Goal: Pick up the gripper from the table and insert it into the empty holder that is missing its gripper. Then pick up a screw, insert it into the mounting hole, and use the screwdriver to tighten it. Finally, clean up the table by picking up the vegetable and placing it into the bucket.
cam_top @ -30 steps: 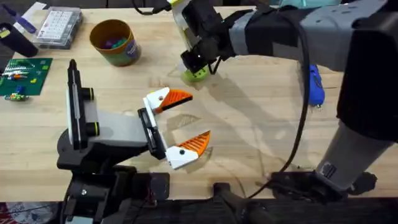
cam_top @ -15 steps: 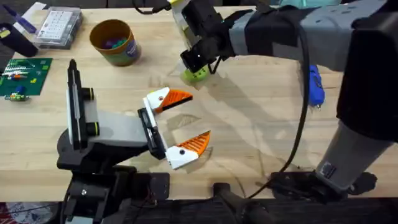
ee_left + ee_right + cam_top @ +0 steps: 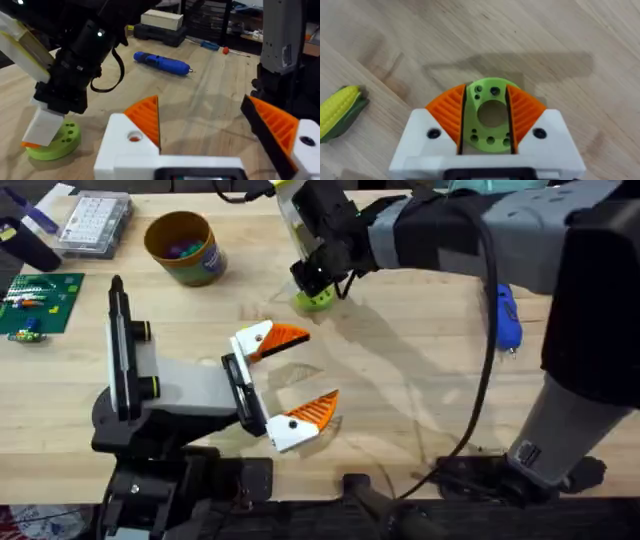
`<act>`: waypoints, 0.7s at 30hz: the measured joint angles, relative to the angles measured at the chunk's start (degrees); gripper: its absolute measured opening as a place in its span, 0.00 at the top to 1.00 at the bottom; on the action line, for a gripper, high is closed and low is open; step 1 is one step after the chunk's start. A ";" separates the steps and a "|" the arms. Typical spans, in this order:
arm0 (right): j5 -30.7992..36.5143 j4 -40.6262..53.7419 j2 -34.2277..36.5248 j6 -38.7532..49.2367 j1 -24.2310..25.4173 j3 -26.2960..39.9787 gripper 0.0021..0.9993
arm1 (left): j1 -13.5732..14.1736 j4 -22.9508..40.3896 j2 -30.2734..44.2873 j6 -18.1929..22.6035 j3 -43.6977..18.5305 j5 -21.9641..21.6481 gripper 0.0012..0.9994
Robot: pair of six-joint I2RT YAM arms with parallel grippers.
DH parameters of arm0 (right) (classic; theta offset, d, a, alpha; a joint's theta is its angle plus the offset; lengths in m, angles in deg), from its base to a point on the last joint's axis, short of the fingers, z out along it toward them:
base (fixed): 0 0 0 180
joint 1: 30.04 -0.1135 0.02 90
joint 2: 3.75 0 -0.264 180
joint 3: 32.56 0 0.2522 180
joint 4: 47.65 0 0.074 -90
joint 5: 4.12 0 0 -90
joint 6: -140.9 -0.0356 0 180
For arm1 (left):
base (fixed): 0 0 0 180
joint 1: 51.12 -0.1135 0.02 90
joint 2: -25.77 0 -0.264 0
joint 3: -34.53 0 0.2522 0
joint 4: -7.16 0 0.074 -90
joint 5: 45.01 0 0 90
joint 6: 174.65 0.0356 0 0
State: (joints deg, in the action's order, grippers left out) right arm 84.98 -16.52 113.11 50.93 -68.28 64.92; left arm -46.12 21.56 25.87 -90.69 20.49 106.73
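My right gripper reaches across to the far middle of the table. Its orange pads are shut on both sides of a green round disc with several holes. The disc lies flat on the wood. A toy corn cob, the vegetable, lies close beside it. Nearer the front, my left gripper hangs open and empty, its jaws wide apart. At the right lies the blue screwdriver, also in the left wrist view. The mustard bucket stands at the far left.
A clear compartment box sits at the far left corner, with a green circuit board just in front of it. The right arm's cable loops over the right half of the table.
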 joint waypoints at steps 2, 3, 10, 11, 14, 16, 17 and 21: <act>0.00 0.00 0.02 0.00 0.00 0.00 0.56 | 0.00 0.00 0.00 0.00 0.00 0.00 0.01; 0.00 0.00 0.02 0.00 0.00 0.00 0.57 | 0.00 0.00 0.00 0.00 0.00 0.00 0.01; -0.02 0.02 0.02 -0.02 0.00 0.00 0.84 | 0.00 0.00 0.00 0.00 0.00 0.00 0.01; 0.00 0.00 0.00 -0.02 0.00 0.00 0.86 | 0.00 -0.02 0.00 0.00 0.00 0.00 0.01; 0.00 0.02 0.00 0.08 0.00 0.00 0.97 | 0.00 0.00 0.00 0.00 0.00 0.00 0.01; 0.00 0.02 0.00 -0.02 0.00 0.00 1.00 | 0.00 0.00 0.00 0.00 0.00 0.00 0.01; 0.00 0.02 0.00 -0.02 0.00 0.00 1.00 | 0.00 0.00 0.00 0.00 0.00 -0.02 0.01; 0.00 0.02 0.00 0.00 0.00 0.00 1.00 | 0.00 -0.02 0.00 0.00 0.00 0.00 0.01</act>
State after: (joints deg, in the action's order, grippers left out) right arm 84.98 -16.50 113.11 50.93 -68.28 64.92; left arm -46.12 21.54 25.87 -90.69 20.49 106.73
